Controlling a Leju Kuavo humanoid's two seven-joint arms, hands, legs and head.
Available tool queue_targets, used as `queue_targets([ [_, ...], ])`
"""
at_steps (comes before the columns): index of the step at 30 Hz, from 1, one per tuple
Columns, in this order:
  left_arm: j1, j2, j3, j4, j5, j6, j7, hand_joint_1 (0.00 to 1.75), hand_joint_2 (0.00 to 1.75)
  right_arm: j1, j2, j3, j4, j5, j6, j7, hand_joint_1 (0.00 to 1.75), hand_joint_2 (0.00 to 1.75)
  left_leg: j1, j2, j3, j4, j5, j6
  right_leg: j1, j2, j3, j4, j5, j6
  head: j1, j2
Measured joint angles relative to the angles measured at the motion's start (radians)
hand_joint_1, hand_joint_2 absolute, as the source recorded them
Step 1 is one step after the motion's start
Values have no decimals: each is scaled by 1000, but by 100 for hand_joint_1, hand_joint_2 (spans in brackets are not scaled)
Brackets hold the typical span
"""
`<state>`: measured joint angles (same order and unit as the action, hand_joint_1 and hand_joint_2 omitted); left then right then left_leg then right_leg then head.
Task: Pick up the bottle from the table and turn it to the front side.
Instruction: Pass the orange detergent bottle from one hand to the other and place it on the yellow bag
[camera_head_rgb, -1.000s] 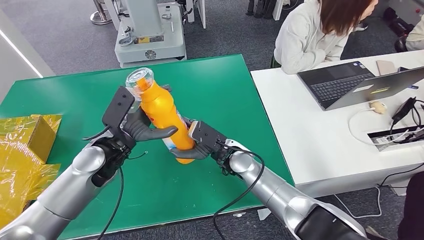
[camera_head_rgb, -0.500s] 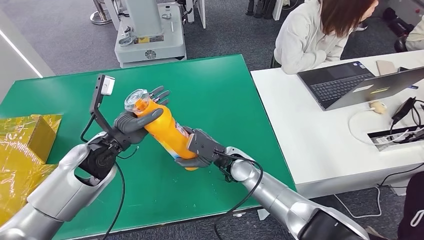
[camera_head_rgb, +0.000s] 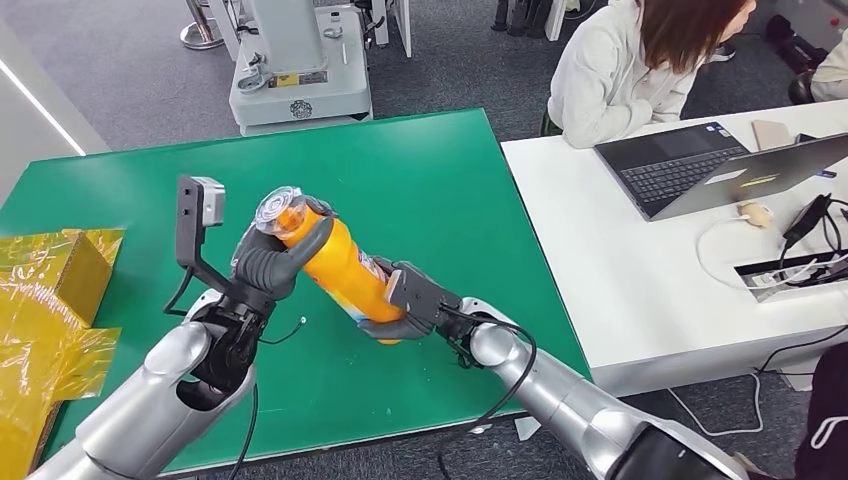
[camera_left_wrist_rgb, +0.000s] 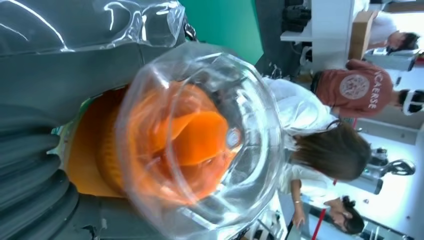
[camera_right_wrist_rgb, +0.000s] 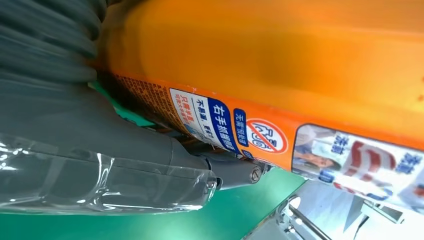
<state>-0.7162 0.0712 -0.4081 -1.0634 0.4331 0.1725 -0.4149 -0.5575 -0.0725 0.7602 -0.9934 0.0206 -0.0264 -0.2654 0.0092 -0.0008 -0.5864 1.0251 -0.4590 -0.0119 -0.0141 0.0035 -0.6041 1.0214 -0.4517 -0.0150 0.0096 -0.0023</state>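
A Kuavo humanoid is holding an orange bottle (camera_head_rgb: 340, 268) clear above the green table (camera_head_rgb: 450, 190), both hands working on it at once. The left hand (camera_head_rgb: 272, 258) is wrapping its fingers around the neck just below the clear cap (camera_head_rgb: 277, 207), while the right hand (camera_head_rgb: 405, 303) is cupping the base, its thumb lying along the printed label (camera_right_wrist_rgb: 235, 127) in the right wrist view. The bottle is lying tilted, cap pointing away from the robot and toward the table's far left, base toward its near edge.

The lift, by the look of it, is done: nothing of the bottle is touching the table. The turning seems under way but unfinished, since the label is showing along the bottle's underside near the right hand rather than squarely facing out. Which face counts as the front cannot be told for certain. A person (camera_head_rgb: 640, 60) is sitting beyond the table's right end at a white desk (camera_head_rgb: 640, 280) with a laptop (camera_head_rgb: 690, 165).
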Motion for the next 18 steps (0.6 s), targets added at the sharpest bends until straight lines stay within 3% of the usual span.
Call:
queue_targets([
  [2, 10, -5, -5, -3, 2, 2, -2, 175, 175, 12, -11, 0, -12, -7, -5, -5, 169, 175, 0, 0, 0, 0, 0, 0, 0, 0, 0, 0, 0, 0, 0, 0],
  [3, 15, -7, -7, -3, 5, 2, -2, 175, 175, 19, -16, 0, -18, -10, -6, -6, 150, 175, 0, 0, 0, 0, 0, 0, 0, 0, 0, 0, 0, 0, 0, 0],
  [6, 28, -10, -17, -7, 3, 4, -10, 175, 175, 38, -29, 0, -38, -20, -9, -10, 24, 175, 0, 0, 0, 0, 0, 0, 0, 0, 0, 0, 0, 0, 0, 0],
  [7, 31, -11, -23, -9, -11, 7, -17, 175, 175, 44, -32, 0, -44, -26, -8, -11, 0, 175, 0, 0, 0, 0, 0, 0, 0, 0, 0, 0, 0, 0, 0, 0],
  [14, 35, 5, -79, -18, -224, 58, -75, 175, 175, 57, -42, -7, -96, -98, 30, -32, 0, 175, 0, 0, 0, 0, 0, 0, 0, 0, 0, 0, 0, 0, 0, 0],
  [18, 25, 33, -104, -14, -458, 97, -95, 175, 175, 73, -60, -24, -151, -199, 80, -71, 0, 175, 0, 0, 0, 0, 0, 0, 0, 0, 0, 0, 0, 0, 0, 0],
])
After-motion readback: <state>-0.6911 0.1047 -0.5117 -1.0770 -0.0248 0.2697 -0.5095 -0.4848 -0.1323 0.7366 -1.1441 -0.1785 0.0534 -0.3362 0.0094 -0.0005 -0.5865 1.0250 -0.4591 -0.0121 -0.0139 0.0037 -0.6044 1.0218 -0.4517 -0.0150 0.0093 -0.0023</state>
